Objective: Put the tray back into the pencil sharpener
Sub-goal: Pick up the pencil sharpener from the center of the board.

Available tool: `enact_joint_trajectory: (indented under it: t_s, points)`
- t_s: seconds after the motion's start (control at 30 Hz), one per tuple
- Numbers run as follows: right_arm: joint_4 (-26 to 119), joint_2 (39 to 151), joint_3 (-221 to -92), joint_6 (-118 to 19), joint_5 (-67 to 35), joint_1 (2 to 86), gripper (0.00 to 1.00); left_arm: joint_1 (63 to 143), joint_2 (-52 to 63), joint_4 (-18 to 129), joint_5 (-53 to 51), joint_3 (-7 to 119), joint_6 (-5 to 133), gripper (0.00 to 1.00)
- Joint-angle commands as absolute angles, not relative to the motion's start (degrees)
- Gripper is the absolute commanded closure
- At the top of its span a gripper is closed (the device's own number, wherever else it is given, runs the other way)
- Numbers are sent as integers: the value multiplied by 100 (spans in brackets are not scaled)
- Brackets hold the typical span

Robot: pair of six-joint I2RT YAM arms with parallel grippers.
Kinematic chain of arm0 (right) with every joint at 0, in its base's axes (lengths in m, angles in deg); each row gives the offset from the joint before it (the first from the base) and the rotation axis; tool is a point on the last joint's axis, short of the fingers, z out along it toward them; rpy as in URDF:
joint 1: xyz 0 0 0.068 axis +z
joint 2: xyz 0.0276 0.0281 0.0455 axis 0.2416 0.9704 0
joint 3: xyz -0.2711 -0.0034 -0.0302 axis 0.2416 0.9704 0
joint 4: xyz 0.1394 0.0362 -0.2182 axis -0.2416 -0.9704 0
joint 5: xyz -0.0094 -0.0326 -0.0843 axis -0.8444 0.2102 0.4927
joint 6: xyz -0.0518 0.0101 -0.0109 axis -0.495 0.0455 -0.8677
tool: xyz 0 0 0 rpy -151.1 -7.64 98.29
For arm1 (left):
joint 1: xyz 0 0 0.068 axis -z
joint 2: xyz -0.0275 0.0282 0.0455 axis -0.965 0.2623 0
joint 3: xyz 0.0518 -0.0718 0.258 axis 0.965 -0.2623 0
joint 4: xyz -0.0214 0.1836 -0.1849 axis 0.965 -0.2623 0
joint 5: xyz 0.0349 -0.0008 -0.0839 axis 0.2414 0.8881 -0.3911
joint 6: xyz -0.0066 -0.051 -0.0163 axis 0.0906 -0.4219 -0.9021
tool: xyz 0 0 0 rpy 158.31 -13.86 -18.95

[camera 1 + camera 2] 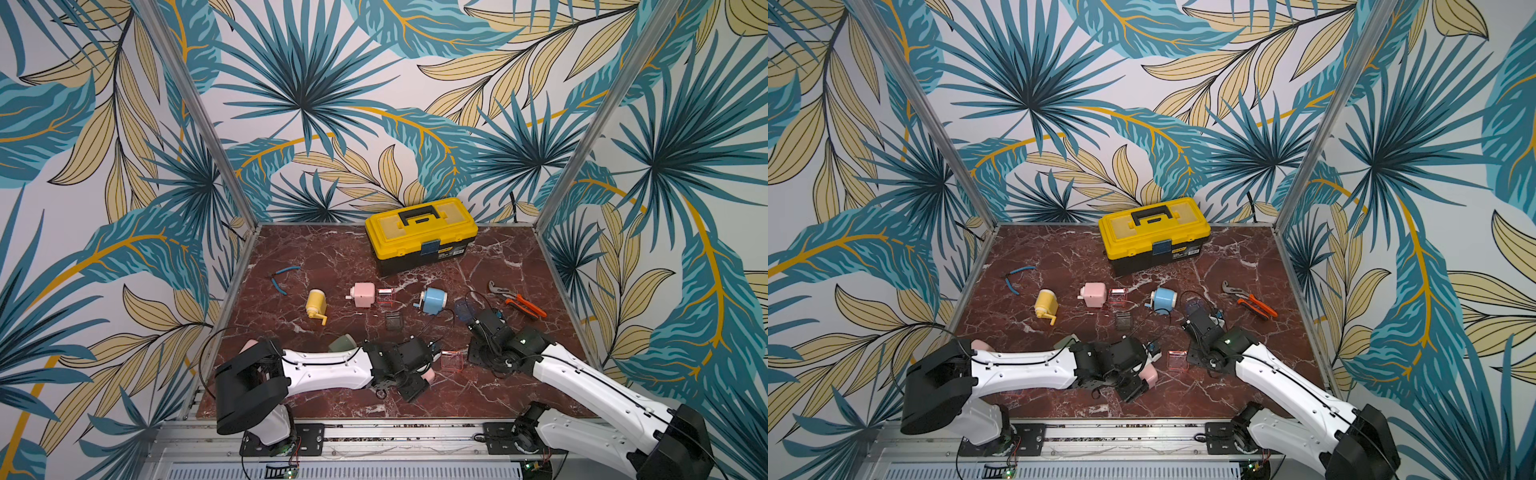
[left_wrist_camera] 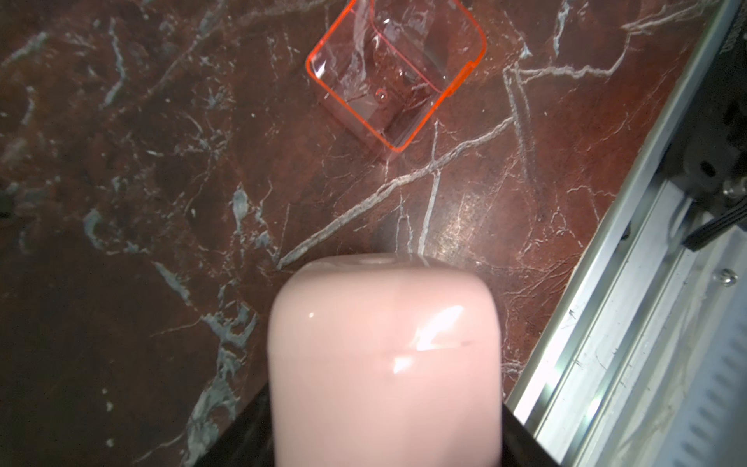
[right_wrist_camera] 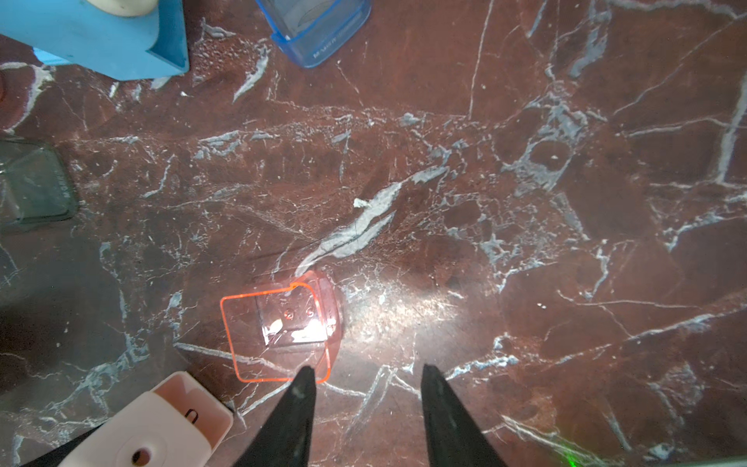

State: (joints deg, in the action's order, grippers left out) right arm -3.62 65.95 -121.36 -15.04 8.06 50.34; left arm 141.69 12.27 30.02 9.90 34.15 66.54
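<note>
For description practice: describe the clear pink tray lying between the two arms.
From the yellow toolbox at the back, come forward past the blue pencil sharpener. The clear pink tray is the frontmost tray; its twin sits beside the rear pink pencil sharpener.

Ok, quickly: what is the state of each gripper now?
Left gripper: closing on the pink sharpener.
Right gripper: open, holding nothing.

Both top views look down from the front over the whole counter [image 1: 332, 257]; close wrist views share the orange tray [image 2: 396, 77].
</note>
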Motion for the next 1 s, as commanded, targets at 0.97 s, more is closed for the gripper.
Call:
enact_joint_trajectory:
  t_s: [0.97]
  points:
    - [728, 7396, -11539, -1840, -150, 4964, 57, 12348, 1412, 2789, -1144, 3853, 11695, 53]
